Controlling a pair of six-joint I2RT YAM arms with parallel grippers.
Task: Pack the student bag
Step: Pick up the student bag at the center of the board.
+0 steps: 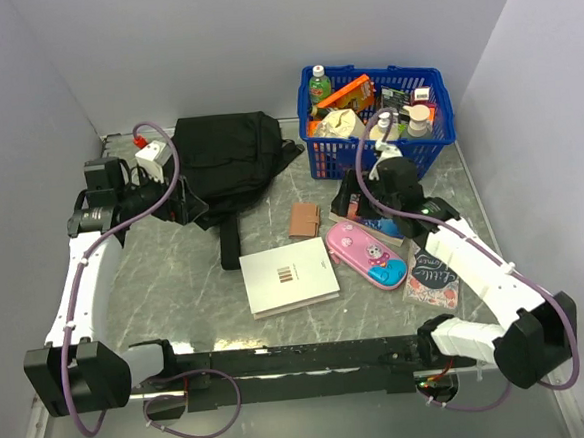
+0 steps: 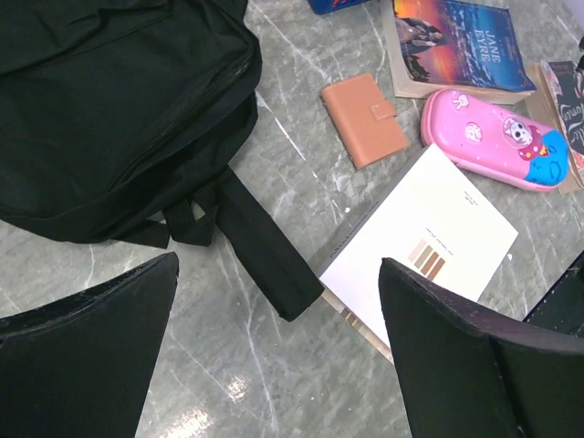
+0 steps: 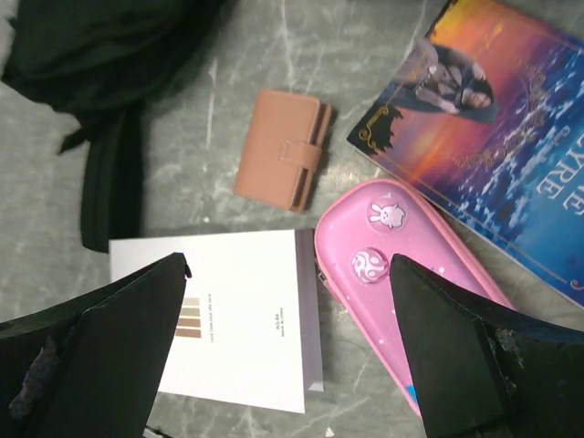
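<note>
Count on table (image 1: 177, 287):
- black backpack (image 1: 223, 159) ×1
- blue basket (image 1: 433, 149) ×1
- white book (image 1: 289, 277) ×1
- paperback novel (image 2: 461, 41) ×1
- pink pencil case (image 1: 366, 254) ×1
- tan wallet (image 1: 304, 220) ×1
- dark lettered booklet (image 1: 432, 281) ×1

In basket: white-capped green bottle (image 1: 318, 89) ×1. Remaining contents are too cluttered to count.

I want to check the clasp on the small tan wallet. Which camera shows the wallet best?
The right wrist view. There the wallet lies large and unobstructed between the open fingers, with its clasp tab plainly visible. The left wrist view also shows it whole, but smaller and at an angle. The top external view shows only a small brown rectangle.
</note>
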